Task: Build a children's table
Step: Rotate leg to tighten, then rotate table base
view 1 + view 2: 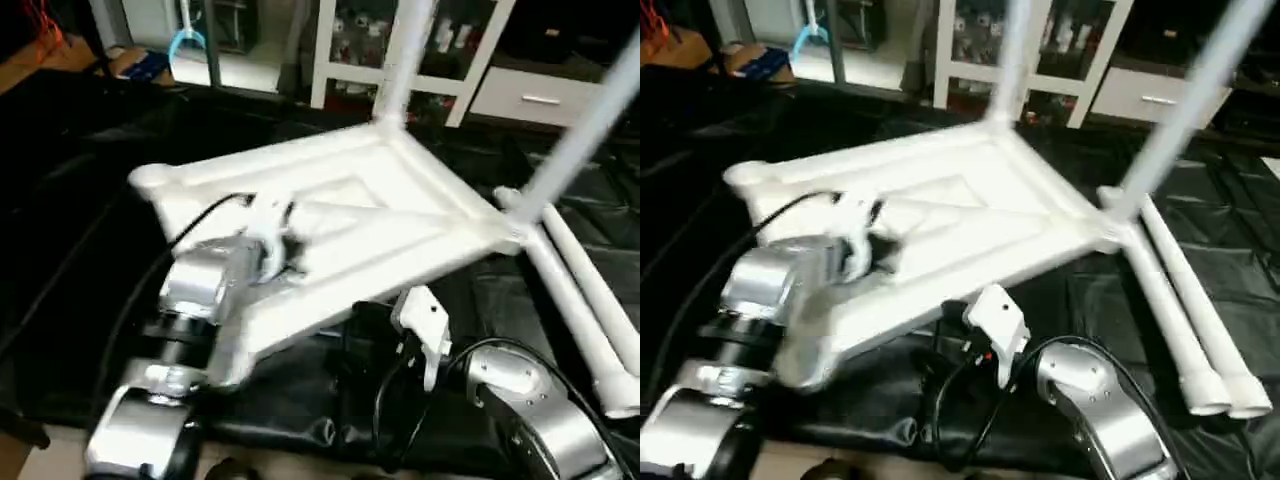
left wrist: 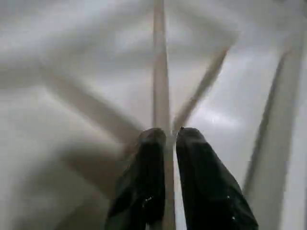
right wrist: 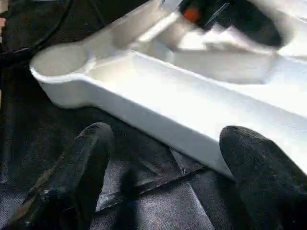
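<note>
The white tabletop (image 1: pixel 400 190) lies underside up and tilted on the black cloth. One white leg (image 1: pixel 405 60) rises from its far corner and another leg (image 1: pixel 590 120) from its right corner. Two loose legs (image 1: pixel 590 300) lie side by side on the cloth at the right. The corner socket (image 1: pixel 148 180) at the left stands empty. My left gripper (image 2: pixel 171 136) is over the ribbed underside, its fingers (image 2: pixel 148 163) nearly closed just above a thin rib (image 2: pixel 159 62). My right gripper (image 3: pixel 168 136) is open, low over the cloth, just short of the tabletop's near rim (image 3: pixel 158 105), with nothing between its fingers.
Black cloth (image 1: pixel 80 280) covers the work surface on all sides of the tabletop. A white cabinet (image 1: pixel 480 70) with a drawer (image 1: pixel 540 100) stands behind it. Cables run along both silver forearms.
</note>
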You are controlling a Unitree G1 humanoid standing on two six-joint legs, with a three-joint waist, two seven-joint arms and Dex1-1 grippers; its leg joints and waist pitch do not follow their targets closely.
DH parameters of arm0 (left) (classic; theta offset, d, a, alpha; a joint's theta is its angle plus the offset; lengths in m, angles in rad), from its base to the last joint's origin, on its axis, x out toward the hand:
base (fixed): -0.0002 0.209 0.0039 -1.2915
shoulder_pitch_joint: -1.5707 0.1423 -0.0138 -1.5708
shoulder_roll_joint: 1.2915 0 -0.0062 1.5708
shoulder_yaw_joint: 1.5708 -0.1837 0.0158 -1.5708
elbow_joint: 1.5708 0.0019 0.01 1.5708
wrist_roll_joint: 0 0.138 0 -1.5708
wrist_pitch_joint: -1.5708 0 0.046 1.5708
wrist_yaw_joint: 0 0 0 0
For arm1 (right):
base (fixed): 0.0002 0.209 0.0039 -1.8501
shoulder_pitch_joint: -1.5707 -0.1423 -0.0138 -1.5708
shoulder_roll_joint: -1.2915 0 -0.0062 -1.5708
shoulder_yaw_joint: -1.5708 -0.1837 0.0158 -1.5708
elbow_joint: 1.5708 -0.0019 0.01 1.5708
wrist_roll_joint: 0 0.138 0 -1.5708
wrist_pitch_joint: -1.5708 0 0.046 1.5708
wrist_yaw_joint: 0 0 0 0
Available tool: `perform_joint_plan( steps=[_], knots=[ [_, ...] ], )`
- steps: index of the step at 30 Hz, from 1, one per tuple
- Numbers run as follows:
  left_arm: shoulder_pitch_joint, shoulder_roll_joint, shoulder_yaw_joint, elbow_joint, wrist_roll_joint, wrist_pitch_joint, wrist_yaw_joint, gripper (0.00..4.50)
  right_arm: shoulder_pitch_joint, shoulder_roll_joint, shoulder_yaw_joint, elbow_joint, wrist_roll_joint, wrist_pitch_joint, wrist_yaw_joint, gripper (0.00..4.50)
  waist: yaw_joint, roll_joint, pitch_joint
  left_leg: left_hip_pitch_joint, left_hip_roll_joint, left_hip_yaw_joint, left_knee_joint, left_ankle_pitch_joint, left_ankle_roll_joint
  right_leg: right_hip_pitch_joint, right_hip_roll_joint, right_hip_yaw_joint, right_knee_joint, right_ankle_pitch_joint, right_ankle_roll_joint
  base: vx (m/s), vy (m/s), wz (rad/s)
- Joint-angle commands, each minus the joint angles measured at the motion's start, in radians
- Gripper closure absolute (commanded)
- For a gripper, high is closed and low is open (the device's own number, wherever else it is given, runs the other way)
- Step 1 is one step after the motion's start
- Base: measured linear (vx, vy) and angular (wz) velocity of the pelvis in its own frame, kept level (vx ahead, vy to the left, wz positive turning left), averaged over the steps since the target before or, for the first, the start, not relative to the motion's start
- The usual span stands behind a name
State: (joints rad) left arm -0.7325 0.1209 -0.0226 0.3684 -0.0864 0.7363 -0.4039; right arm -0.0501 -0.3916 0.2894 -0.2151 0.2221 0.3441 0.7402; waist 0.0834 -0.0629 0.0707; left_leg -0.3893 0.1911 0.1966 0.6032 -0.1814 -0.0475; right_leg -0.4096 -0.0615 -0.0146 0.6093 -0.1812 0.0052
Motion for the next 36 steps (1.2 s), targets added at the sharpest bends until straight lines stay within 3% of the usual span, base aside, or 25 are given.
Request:
perform_joint_plan(
  steps=[1,5,12,15,16,18,21,27,28,36],
  knots=[
    [-0.028,0.012,0.032,-0.016,0.012,-0.061,0.029,3.59,-0.005,-0.004,0.001,0.005,-0.013,-0.006,-0.006,0.61,-0.012,0.005,-0.062,0.022,0.037,-0.024,-0.075,-0.211,0.028,0.044,-0.063,0.028,-0.074,-0.174,-0.182,0.000,0.000,0.00],
    [-0.039,0.055,0.038,-0.015,0.024,-0.084,0.002,3.59,-0.011,0.001,0.004,0.013,-0.020,-0.014,-0.013,0.61,-0.029,0.006,-0.064,0.021,0.036,-0.026,-0.075,-0.208,0.020,0.043,-0.063,0.029,-0.074,-0.191,-0.170,0.000,0.000,0.00],
    [-0.016,0.140,-0.012,-0.039,0.036,-0.113,-0.083,3.59,-0.023,0.017,-0.014,0.031,-0.032,-0.032,-0.040,0.61,-0.034,0.011,-0.065,0.026,0.038,-0.023,-0.075,-0.185,0.016,0.037,-0.059,0.029,-0.067,-0.140,-0.195,0.000,0.000,0.00],
    [0.027,0.276,-0.086,-0.079,0.072,-0.155,-0.218,3.59,-0.060,0.061,-0.066,0.088,-0.075,-0.040,-0.169,0.61,-0.035,0.014,-0.064,0.029,0.038,-0.023,-0.079,-0.192,0.003,0.035,-0.060,0.030,-0.066,-0.147,-0.195,0.000,0.000,0.00],
    [0.043,0.365,-0.109,-0.104,0.085,-0.125,-0.290,3.59,-0.073,0.076,-0.093,0.098,-0.061,-0.022,-0.195,0.61,-0.039,0.016,-0.063,0.027,0.037,-0.024,-0.082,-0.199,-0.011,0.035,-0.059,0.030,-0.064,-0.162,-0.191,0.000,0.000,0.00],
    [0.041,0.408,-0.094,-0.101,0.080,-0.075,-0.309,3.59,-0.075,0.081,-0.101,0.096,-0.052,-0.016,-0.201,0.61,-0.046,0.022,-0.063,0.034,0.035,-0.021,-0.082,-0.213,-0.033,0.031,-0.054,0.031,-0.059,-0.155,-0.185,0.000,0.000,0.00],
    [0.030,0.429,-0.056,-0.083,0.073,-0.020,-0.280,3.39,-0.074,0.079,-0.098,0.093,-0.052,-0.019,-0.194,0.61,-0.045,0.027,-0.062,0.039,0.037,-0.019,-0.082,-0.223,-0.041,0.029,-0.055,0.031,-0.060,-0.132,-0.199,0.000,0.000,0.00],
    [0.031,0.467,0.026,-0.033,0.071,0.090,-0.177,2.95,-0.070,0.076,-0.081,0.101,-0.063,-0.033,-0.180,0.61,-0.048,0.018,-0.064,0.033,0.034,-0.021,-0.082,-0.231,-0.045,0.036,-0.058,0.031,-0.060,-0.152,-0.195,0.000,0.000,0.00],
    [0.047,0.454,0.045,-0.031,0.037,0.140,-0.191,2.82,-0.069,0.081,-0.077,0.104,-0.067,-0.032,-0.180,0.61,-0.047,0.022,-0.063,0.034,0.035,-0.021,-0.081,-0.224,-0.045,0.033,-0.059,0.032,-0.060,-0.153,-0.199,0.000,0.000,0.00],
    [0.069,0.413,0.027,0.049,0.057,0.157,-0.145,2.25,-0.062,0.075,-0.058,0.091,-0.075,-0.034,-0.166,0.61,-0.044,0.022,-0.068,0.032,0.035,-0.021,-0.079,-0.201,-0.030,0.038,-0.059,0.031,-0.059,-0.110,-0.208,0.000,0.000,0.00]
  ],
)
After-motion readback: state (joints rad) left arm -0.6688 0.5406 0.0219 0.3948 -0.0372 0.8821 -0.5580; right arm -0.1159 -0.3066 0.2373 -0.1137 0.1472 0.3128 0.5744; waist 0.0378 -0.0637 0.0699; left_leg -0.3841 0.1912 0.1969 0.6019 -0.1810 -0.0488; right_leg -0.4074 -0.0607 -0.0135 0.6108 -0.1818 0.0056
